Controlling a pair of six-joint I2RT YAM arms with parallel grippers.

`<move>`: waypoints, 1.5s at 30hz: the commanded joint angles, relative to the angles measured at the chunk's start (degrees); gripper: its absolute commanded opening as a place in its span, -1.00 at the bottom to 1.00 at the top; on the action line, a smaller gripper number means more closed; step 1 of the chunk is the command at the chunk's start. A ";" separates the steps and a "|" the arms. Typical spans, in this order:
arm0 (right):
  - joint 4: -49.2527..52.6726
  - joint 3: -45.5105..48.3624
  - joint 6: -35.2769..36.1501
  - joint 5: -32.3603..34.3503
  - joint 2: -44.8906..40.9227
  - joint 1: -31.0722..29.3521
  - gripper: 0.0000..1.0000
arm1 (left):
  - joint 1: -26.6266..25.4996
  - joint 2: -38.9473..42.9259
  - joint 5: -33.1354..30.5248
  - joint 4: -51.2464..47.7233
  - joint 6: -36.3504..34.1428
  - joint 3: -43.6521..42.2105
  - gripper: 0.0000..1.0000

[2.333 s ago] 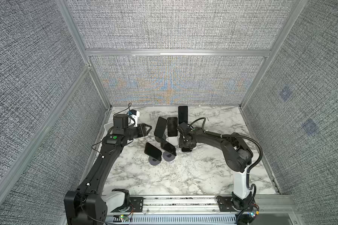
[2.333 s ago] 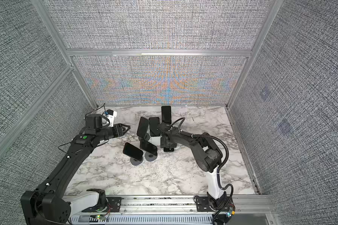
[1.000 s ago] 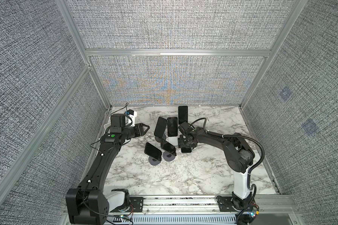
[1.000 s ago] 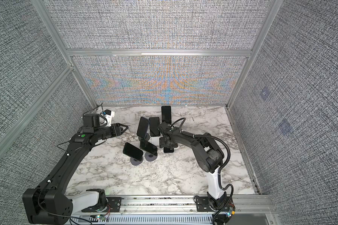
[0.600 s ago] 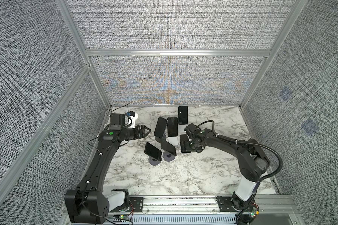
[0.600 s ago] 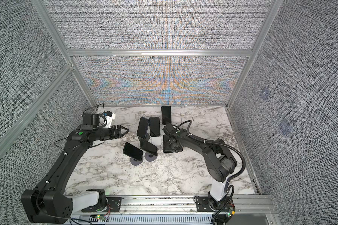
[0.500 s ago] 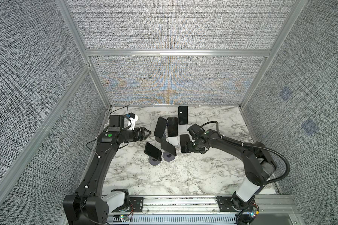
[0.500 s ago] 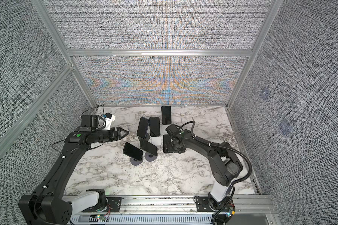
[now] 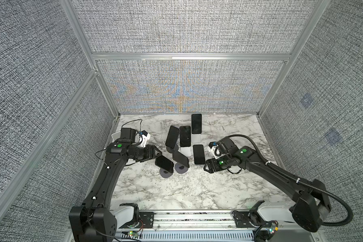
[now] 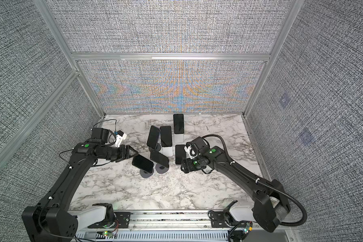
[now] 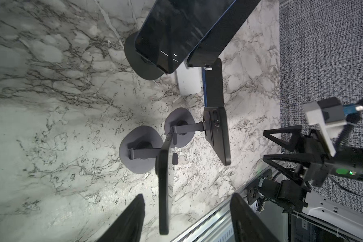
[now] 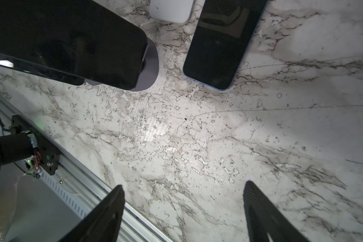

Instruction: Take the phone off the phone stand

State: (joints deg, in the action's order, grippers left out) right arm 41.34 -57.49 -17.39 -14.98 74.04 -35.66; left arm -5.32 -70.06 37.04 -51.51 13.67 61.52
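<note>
In both top views a dark phone [image 9: 164, 163] [image 10: 143, 163] tilts on a round grey phone stand [image 9: 166, 173] at the front left of the group. My left gripper [image 9: 158, 155] [image 10: 134, 154] is open at that phone's left end. In the left wrist view the phone's thin edge [image 11: 163, 188] runs between the two fingers [image 11: 132, 218] with a gap on each side. My right gripper [image 9: 205, 166] [image 12: 183, 184] is open and empty over bare marble, just in front of a phone lying flat [image 9: 198, 154] [image 12: 220, 44].
A second phone [image 9: 180, 158] sits on a grey stand [image 9: 181, 167] beside the first. Behind stand a phone on a dark base [image 9: 172, 136] and two on white stands [image 9: 185, 136] [image 9: 196, 123]. A metal rail [image 9: 197, 218] runs along the front edge.
My right gripper has let go of the phone now lying flat and has drawn back toward the front right. My left gripper has moved in until its fingers straddle the front-left phone's end.
</note>
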 commanded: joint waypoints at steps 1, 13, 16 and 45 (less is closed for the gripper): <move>-1.62 2.07 1.97 -2.99 -2.76 0.13 0.58 | 0.07 -2.37 0.38 -2.24 -2.17 0.80 0.31; -0.84 6.13 1.88 0.75 -5.66 3.32 0.56 | 0.10 -6.41 1.29 -3.92 -4.14 1.16 0.13; -0.90 6.50 2.17 1.95 -5.66 3.88 0.56 | 0.14 -6.52 1.40 -2.68 -3.22 0.24 0.07; -4.01 9.00 0.91 2.27 -2.87 5.86 0.56 | 0.11 -6.18 -2.61 -2.55 -1.33 -0.28 -0.78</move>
State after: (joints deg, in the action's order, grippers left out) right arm 37.95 -48.47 -16.19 -12.32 71.33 -29.74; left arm -5.26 -76.49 35.33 -53.71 12.47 60.73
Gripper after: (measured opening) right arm 0.779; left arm 0.122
